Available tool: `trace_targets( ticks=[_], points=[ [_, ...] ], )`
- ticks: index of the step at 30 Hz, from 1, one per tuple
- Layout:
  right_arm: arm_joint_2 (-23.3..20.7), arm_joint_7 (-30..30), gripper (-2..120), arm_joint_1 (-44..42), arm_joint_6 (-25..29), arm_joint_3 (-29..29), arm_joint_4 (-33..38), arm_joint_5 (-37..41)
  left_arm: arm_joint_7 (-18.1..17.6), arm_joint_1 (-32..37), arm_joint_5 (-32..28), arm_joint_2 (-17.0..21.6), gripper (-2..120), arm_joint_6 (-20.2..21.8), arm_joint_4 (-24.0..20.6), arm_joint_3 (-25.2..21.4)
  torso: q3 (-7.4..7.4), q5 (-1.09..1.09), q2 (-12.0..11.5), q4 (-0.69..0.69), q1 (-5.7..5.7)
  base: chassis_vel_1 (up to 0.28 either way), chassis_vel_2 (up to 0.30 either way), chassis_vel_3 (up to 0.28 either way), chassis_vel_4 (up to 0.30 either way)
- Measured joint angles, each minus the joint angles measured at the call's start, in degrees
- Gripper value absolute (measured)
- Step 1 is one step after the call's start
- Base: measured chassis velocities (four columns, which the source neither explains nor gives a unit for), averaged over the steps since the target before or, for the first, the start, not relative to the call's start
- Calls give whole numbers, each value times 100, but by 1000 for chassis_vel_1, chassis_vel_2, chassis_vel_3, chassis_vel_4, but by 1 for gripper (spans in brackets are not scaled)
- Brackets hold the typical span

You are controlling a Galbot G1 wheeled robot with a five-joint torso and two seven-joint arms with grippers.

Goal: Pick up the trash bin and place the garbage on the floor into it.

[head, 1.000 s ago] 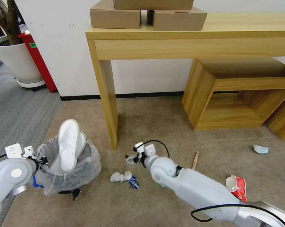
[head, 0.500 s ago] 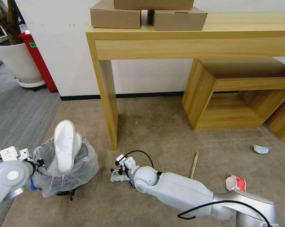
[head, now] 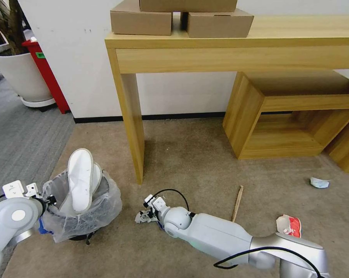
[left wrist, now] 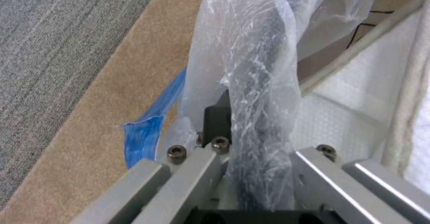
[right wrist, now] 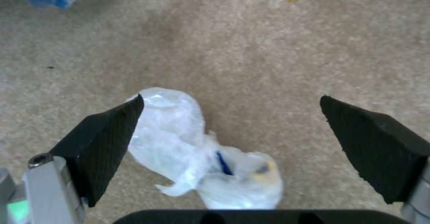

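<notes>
The trash bin [head: 87,218], dark and lined with a crinkled clear bag, is at the left on the beige floor [head: 189,162]. A white slipper [head: 80,179] stands up in it. My left gripper [head: 48,200] is shut on the bin's rim and bag [left wrist: 260,93]. My right gripper [head: 145,214] is low over the carpet and open. Its fingers [right wrist: 107,133] straddle a white crumpled wad [right wrist: 188,143] without touching it. More garbage lies to the right: a wooden stick [head: 238,197], a red wrapper [head: 289,224] and a pale wad [head: 320,182].
A wooden desk leg [head: 132,127] stands just behind the right gripper, and a low wooden shelf [head: 290,116] is at the back right. A blue scrap [left wrist: 147,130] lies beside the bin. Grey ribbed carpet [head: 16,143], a plant pot [head: 21,73] and a red stand [head: 46,77] are at the left.
My right arm has swung left and down, bringing its gripper over the white wad. The bin in my left gripper has shifted slightly.
</notes>
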Motion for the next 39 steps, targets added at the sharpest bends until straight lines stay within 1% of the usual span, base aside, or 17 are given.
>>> trace_targets(
  ticks=[3, 5, 13, 26, 35, 39],
  points=[
    [38, -40, 100, -26, 11, 7, -43, -24, 15, 1, 4, 0, 0, -1, 9, 5, 0, 0, 0, 1, 0, 0, 0, 0, 0],
    [82, 56, 100, -62, -64, 13, -81, 0, 62, 13, 37, 2, 0, -1, 28, 21, 0, 0, 0, 1, 0, 0, 0, 0, 0],
    [195, 15, 100, -147, -19, 94, -378, 42, 83, 4, 81, -37, 0, -7, 39, 73, 0, 0, 0, 0, 0, 0, 0, 0, 0],
    [330, -47, 100, -290, 74, 145, -700, -169, 97, 6, 131, -73, 0, -12, 34, 92, 0, 0, 0, 0, 0, 0, 0, 0, 0],
    [196, 12, 100, -439, 81, 280, -581, -163, 109, 1, 163, -91, 0, -14, 35, 118, 0, 0, 0, 0, 0, 0, 0, 0, 0],
    [163, 36, 100, -477, 18, 329, -486, -25, 113, -22, 165, -91, 0, -15, 35, 148, 0, 1, 0, 0, 0, 0, 0, 0, 0]
  ],
)
